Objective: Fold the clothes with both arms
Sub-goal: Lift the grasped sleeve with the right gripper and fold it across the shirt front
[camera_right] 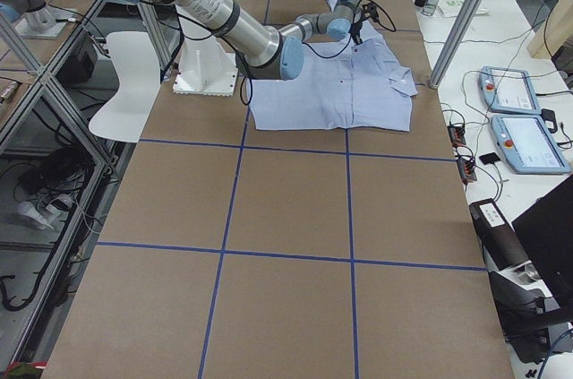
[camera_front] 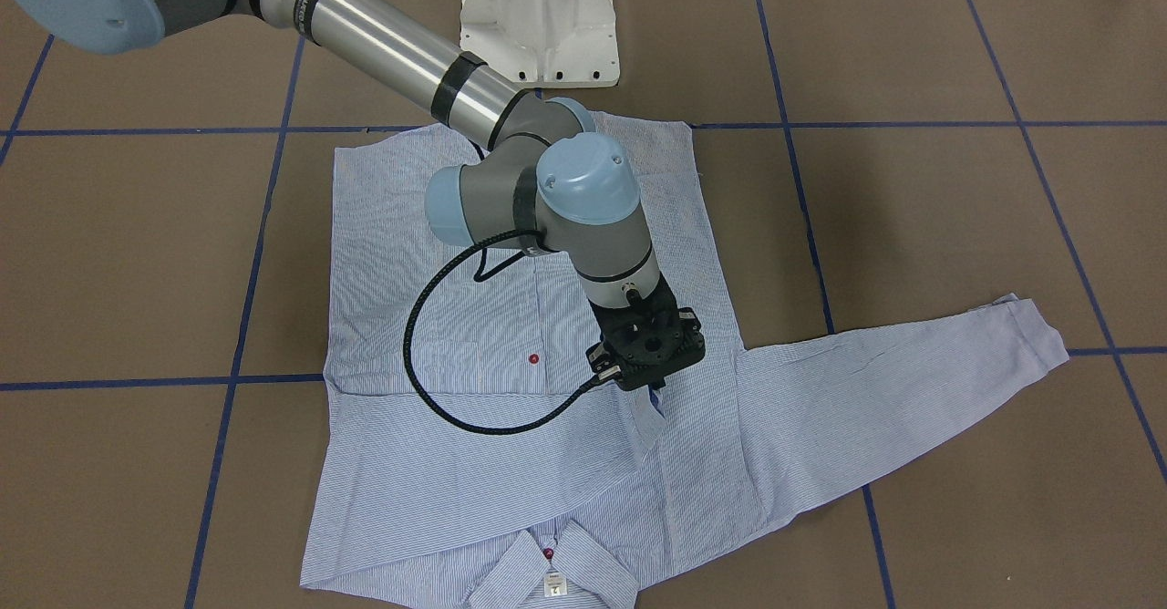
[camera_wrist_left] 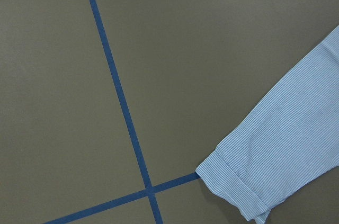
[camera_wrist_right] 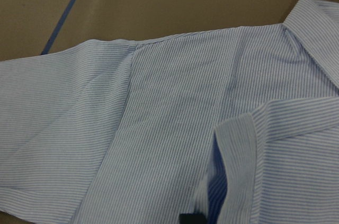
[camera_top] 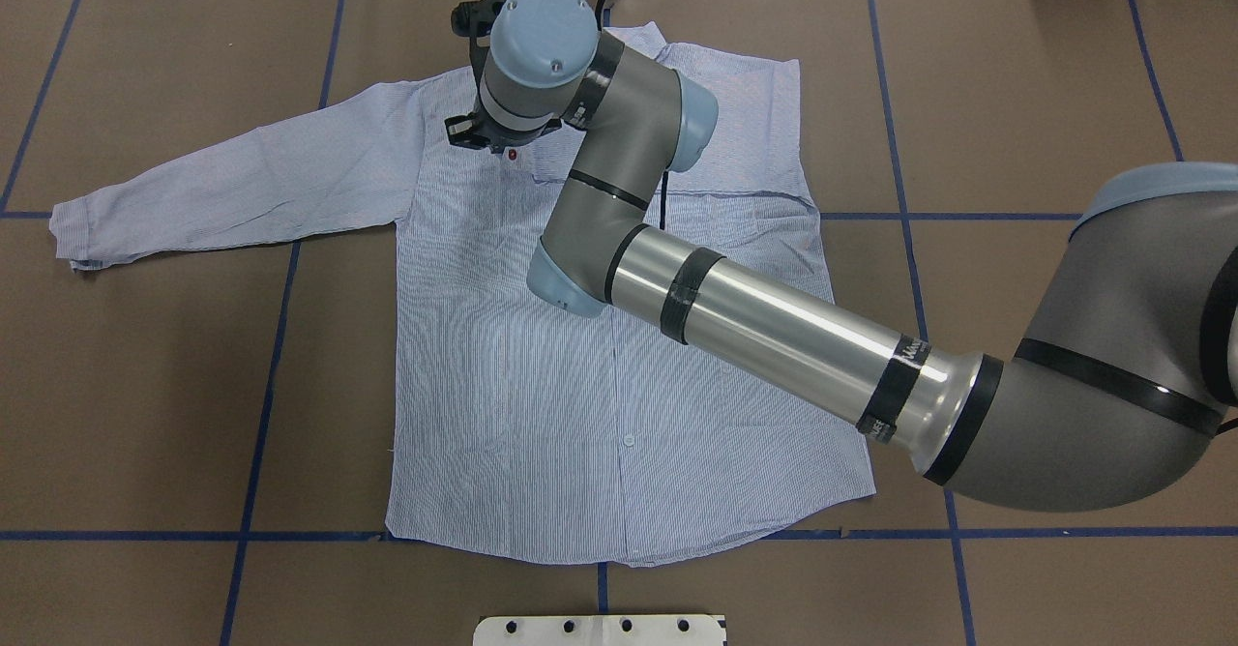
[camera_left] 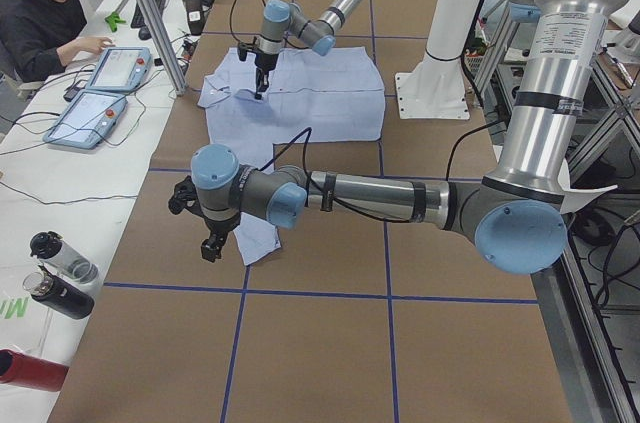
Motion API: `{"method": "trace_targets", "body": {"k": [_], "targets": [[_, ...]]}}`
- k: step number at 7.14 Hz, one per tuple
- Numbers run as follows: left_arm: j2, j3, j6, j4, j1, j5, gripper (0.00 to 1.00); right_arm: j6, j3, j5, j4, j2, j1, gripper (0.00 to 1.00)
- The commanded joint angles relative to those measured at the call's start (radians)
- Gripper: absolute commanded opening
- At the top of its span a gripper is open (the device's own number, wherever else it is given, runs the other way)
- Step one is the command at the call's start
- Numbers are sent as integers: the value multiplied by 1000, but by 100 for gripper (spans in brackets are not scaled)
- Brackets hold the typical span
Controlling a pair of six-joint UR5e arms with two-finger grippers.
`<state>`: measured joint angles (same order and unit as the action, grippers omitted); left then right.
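Nearest my white pedestal base (camera_top: 600, 630) lies the hem of the shirt (camera_top: 542, 414), a light blue, finely striped button-up spread front-up on the brown table (camera_top: 145, 385), which is crossed by blue tape lines (camera_top: 261, 385). The body of the shirt runs away from me, collar farthest. To my left, the outstretched sleeve (camera_top: 242, 182) lies flat, angled slightly back toward me, and its cuff (camera_wrist_left: 243, 181) rests just beside a crossing of tape lines. My left gripper (camera_left: 207, 248) stands at that cuff end, pointing down. It appears only in the side view, clear of the cloth, and I cannot tell how far it is open. Farther out, my right arm (camera_top: 774, 337) reaches diagonally over the shirt's body to the chest. The other sleeve (camera_front: 474, 445) is folded across the chest there. My right gripper (camera_front: 653, 394) points down at a slant with its fingers apparently closed on that sleeve's upturned cuff (camera_wrist_right: 235, 166), one dark fingertip (camera_wrist_right: 190, 217) showing at the cuff's edge. A red button (camera_front: 534, 358) lies just beside the gripper, with the chest pocket (camera_front: 447, 363) beyond it. At the far edge are the collar (camera_front: 511, 559) and its small white neck label (camera_front: 555, 584). Past the table, a person (camera_left: 45, 3) sits at a white bench.
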<state>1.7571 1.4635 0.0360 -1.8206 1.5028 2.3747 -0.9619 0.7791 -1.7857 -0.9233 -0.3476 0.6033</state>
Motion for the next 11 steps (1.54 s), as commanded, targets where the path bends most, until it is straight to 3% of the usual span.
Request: {"method": "trace_targets", "body": {"k": [1, 4, 5, 6, 8, 9, 11], "targets": [[1, -2, -1, -2, -1, 0, 100, -11, -14, 71, 0, 13, -39, 99], [-1, -17, -60, -52, -21, 0, 100, -137, 24, 63, -9, 12, -31, 99], [-11, -20, -174, -116, -91, -35, 100, -156, 84, 49, -97, -5, -24, 99], [-31, -34, -314, -203, -136, -87, 100, -153, 206, -4, -293, -22, 4, 99], [-112, -41, -617, -444, -165, -97, 100, -156, 333, -96, -467, -80, 56, 99], [-119, -64, -754, -523, -211, -144, 100, -134, 426, -119, -617, -114, 91, 99], [-120, -148, -946, -688, -326, -269, 99, -7, 636, -219, -774, -245, 176, 100]]}}
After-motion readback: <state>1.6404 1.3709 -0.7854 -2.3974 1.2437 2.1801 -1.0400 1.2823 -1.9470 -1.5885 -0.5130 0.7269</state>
